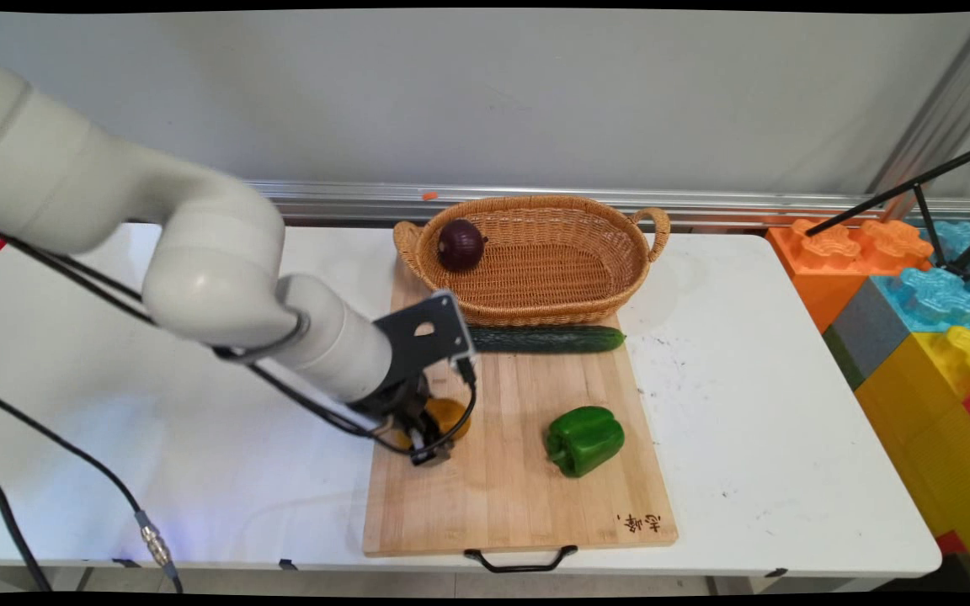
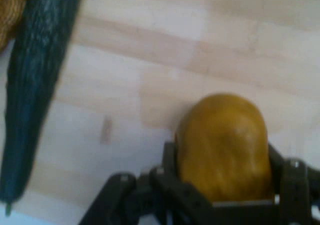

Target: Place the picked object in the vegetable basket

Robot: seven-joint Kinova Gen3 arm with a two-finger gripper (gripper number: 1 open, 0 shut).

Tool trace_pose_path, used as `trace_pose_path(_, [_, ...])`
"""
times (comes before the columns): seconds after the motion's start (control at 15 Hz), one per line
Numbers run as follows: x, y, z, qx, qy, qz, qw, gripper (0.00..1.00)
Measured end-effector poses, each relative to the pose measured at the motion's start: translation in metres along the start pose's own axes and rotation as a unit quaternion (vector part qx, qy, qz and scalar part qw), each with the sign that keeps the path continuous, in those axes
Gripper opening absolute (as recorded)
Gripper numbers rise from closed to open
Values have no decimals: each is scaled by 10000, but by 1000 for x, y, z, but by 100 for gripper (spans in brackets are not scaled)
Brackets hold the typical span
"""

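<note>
Right now the gripper [image 1: 426, 439] is low over the left part of the wooden cutting board [image 1: 502, 497], closed round a yellow-brown potato [image 1: 452, 414]. In the hand view the two black fingers [image 2: 171, 157] sit on opp. sides of the potato [image 2: 220, 125], pressed against its skin w/ no gap visible, so the gripper [image 2: 223, 157] is at roughly potato width, not wide open. Can't tell whether the potato is resting on the board [image 2: 200, 45] or just off it.

Around it: a long dark cucumber [image 1: 548, 339] lies across the board's far end, just in front of the wicker basket [image 1: 535, 202], well apart from the gripper. In the hand view the cucumber [image 2: 35, 85] runs down the left side, w/ a bit of basket [image 2: 9, 10] in the top left corner. A red onion [image 1: 461, 244] sits inside the basket at its left end. A green pepper [image 1: 584, 439] lies on the board to the right of the gripper, near but not touching. Board & basket are on the white table [image 1: 746, 421]; coloured blocks [image 1: 914, 295] are stacked off its right end.

Judgement on the grip: the potato is round & smooth, so it could roll or squirt out if pinched off-centre. Fingers look about level w/ its widest part, which is good. Firm, even pressure & slow, level motion would suit it, staying clear of the pepper & cucumber.
</note>
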Motion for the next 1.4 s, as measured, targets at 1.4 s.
trace_pose_path(1.4, [175,-168,-71,739,1878,-1194,9721,0])
